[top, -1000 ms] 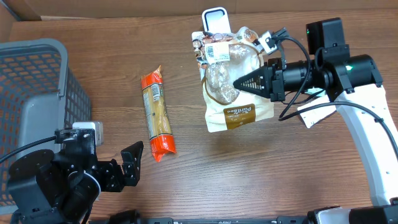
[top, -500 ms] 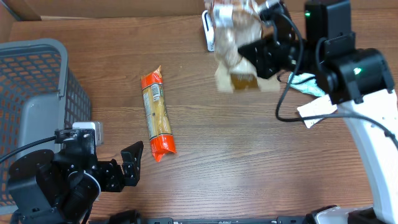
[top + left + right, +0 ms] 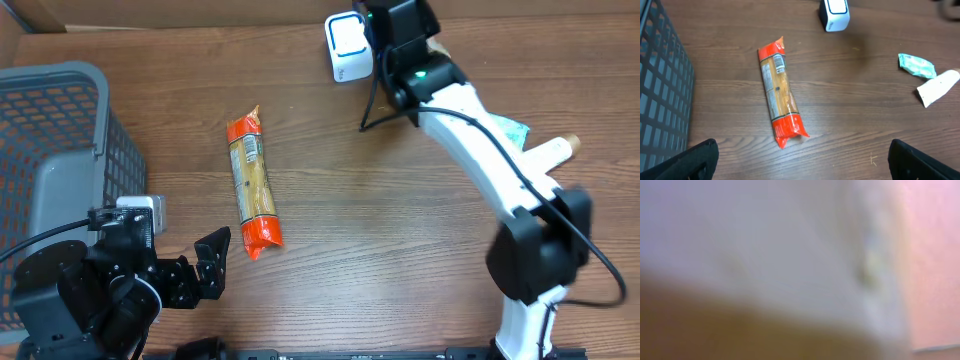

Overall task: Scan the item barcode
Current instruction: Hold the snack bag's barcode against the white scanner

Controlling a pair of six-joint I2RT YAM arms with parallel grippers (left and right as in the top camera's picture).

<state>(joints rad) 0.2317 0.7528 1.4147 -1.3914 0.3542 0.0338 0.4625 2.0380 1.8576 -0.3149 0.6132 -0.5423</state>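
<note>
Right arm (image 3: 478, 150): it is rising from its base at the near right of the table (image 3: 380, 260) and reaching diagonally across to the far edge. Its wrist is sitting just beside the scanner (image 3: 346, 45), on the scanner's right. The overhead view is not showing the right gripper, as the wrist housing is covering it. The fingers are closed. The right wrist view is giving only a blurred pale and brown surface pressed close to the lens, so what the fingers are closing on, if anything, cannot be told.

Scanner: it is standing upright at the far edge of the table, white with a dark frame on its face.

Left arm (image 3: 90, 295): it is holding still high above the near left corner, beside the grey basket (image 3: 60, 72). The left gripper (image 3: 212, 264) is pointing across the table with its fingers spread fully apart, holding nothing and touching nothing.

Orange packet (image 3: 251, 183): it is lying flat and lengthwise on the table, between the basket and the right arm, near the left gripper but apart from it.

A teal packet (image 3: 916, 65) and a white tube (image 3: 938, 87) are lying close together at the right side.
</note>
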